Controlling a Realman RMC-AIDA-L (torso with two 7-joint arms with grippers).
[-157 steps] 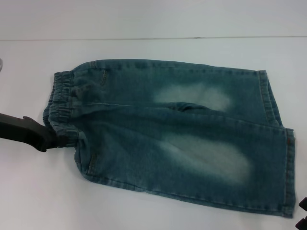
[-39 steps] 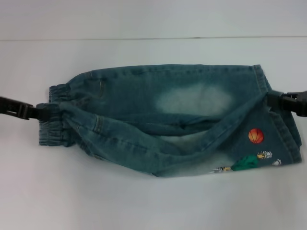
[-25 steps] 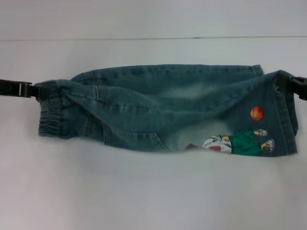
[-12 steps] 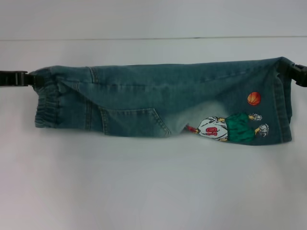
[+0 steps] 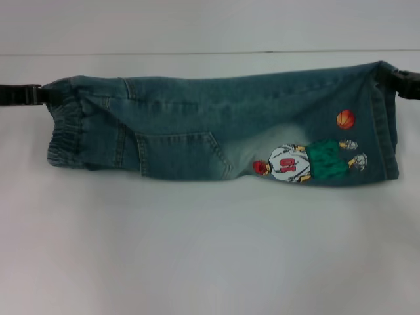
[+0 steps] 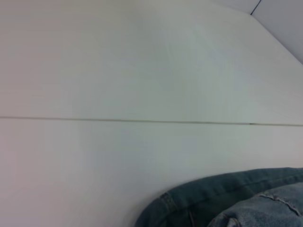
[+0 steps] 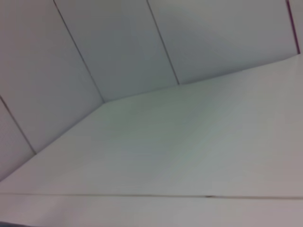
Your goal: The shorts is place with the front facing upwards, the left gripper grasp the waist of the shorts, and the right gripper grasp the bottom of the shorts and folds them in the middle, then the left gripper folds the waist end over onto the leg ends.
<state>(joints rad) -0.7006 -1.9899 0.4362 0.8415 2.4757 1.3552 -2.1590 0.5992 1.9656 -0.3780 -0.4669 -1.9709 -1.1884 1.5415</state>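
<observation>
The shorts (image 5: 197,125) lie folded lengthwise into a long band across the white table (image 5: 210,249), with the cartoon print (image 5: 308,162) facing up near the right end. At the far left edge of the head view, my left gripper (image 5: 41,95) is shut on the gathered waist (image 5: 65,131) at its far corner. My right gripper (image 5: 397,82) is shut on the bottom of the shorts (image 5: 387,131) at the far right corner. The left wrist view shows only a denim edge (image 6: 227,198) on the table. The right wrist view shows bare table and wall.
A white wall (image 5: 210,26) rises behind the table's far edge. White tabletop stretches in front of the shorts toward me.
Both grippers carried the near edge of the shorts up and away from me, folding them in half lengthwise. The cartoon print flipped into view. In the last half second the band settled slightly farther.
</observation>
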